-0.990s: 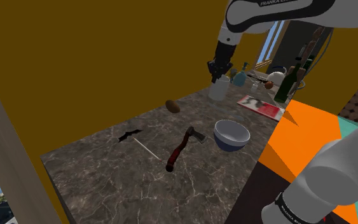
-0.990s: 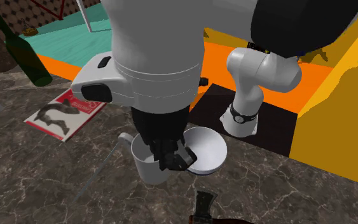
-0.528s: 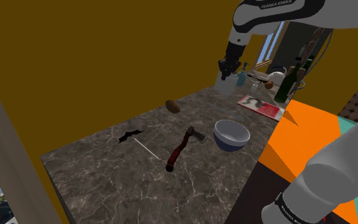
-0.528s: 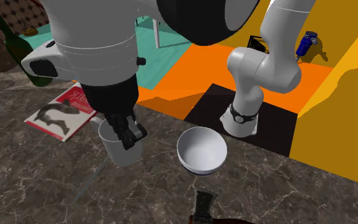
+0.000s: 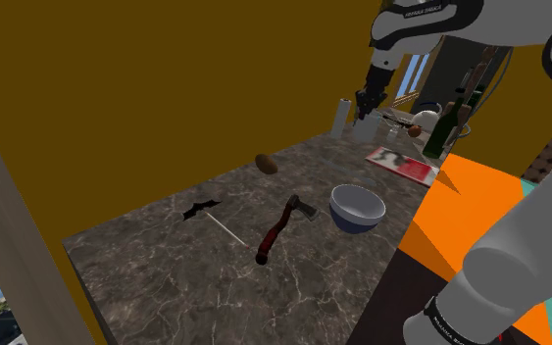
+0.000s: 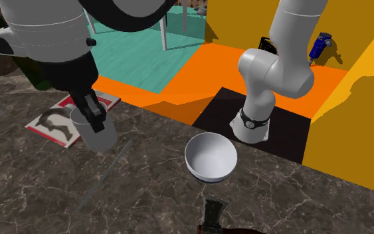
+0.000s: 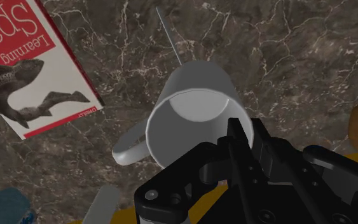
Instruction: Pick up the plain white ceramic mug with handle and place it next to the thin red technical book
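My claw (image 6: 92,112) is shut tight on the rim of the white mug (image 6: 97,131). One finger is inside the mug and one is outside. The handle sticks out on the other side from the fingers.

A second ago the mug was right by the white bowl (image 6: 210,157). Half a second ago it was between the bowl and the book. Now it is well away from the bowl and just beside the red book (image 6: 54,123). The bowl has not moved at all.

The book lies flat near the far corner of the counter (image 6: 179,199), by the edge on the stand's side. From the wrist camera I see the mug (image 7: 193,108) hanging from the claw (image 7: 247,137), with the dark stone counter under it and the book (image 7: 25,70) close to its handle side. The book has a fish on its cover. I think the mug is off the counter, not resting on it.

So the carrying part looks almost done. What is left, I think, is to bring the mug down onto bare counter next to the book and then let go. I need to take care that the mug does not land on the book's corner, because it could tip there.
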Controlling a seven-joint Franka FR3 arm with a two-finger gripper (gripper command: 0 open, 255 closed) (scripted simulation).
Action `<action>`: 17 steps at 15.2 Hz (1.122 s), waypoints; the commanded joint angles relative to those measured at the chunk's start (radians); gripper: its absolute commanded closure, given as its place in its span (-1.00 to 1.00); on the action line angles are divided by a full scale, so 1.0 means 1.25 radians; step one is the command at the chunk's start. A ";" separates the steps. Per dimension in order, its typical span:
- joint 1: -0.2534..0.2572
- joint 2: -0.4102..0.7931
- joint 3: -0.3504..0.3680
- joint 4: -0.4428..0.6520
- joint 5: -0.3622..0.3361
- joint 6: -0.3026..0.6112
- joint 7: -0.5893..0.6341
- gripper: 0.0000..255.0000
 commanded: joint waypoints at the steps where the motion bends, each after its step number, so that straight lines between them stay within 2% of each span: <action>1: -0.019 0.033 -0.022 0.038 0.011 -0.006 -0.044 1.00; 7: -0.081 0.157 -0.071 0.189 0.059 -0.042 -0.161 1.00; 9: -0.113 0.218 -0.087 0.268 0.085 -0.066 -0.207 1.00; 17: -0.111 0.217 -0.083 0.180 0.085 0.021 -0.210 1.00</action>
